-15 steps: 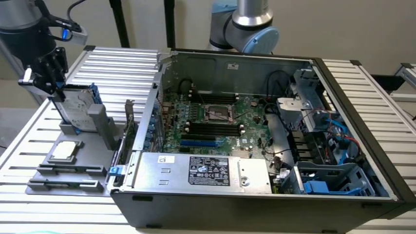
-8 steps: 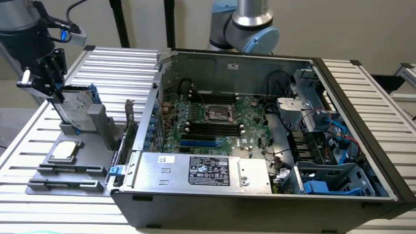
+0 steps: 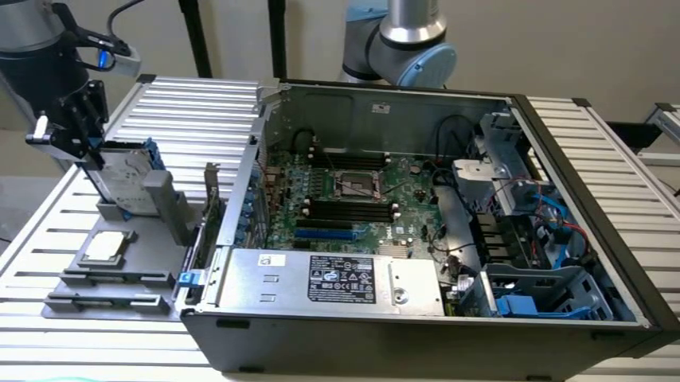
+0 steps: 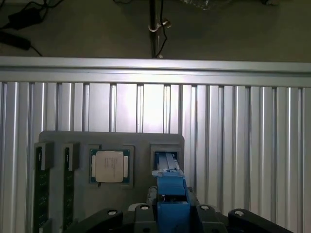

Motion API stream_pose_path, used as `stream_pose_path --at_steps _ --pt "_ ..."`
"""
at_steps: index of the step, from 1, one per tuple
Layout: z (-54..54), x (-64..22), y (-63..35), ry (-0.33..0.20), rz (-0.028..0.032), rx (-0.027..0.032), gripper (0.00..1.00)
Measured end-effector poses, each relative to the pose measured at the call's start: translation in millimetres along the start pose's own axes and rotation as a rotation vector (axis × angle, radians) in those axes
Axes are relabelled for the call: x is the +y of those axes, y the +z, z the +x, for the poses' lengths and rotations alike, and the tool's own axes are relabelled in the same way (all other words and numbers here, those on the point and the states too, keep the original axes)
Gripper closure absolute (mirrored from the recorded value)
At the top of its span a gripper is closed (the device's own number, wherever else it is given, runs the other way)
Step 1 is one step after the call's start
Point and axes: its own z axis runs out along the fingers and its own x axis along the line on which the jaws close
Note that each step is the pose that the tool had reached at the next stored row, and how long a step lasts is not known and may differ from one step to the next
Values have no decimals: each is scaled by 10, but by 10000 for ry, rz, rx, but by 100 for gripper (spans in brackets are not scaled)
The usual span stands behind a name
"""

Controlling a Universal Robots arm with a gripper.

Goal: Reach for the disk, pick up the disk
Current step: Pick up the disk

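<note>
One claw (image 3: 94, 155) over disk (image 3: 133, 191) | grip: cannot tell | exterior: grey face (image 3: 123, 175) | wrist: blue edge (image 4: 170, 194)

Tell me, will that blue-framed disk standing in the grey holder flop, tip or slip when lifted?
Probably stiff: the disk looks like a metal slab in a hard blue frame. It stands on edge in the grey holder, so it could tip if nudged sideways. Its smooth metal faces may be slippery.

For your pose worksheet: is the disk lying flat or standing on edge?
On edge: the disk stands upright in the grey holder, its broad face sideways.
</note>
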Motion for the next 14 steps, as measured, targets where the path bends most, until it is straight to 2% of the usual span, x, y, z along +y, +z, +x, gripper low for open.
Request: stream_pose_path --at_steps 9,14 --pt "0 0 -3 0 1 0 67" --pt "-1 1 -45 0 1 0 67"
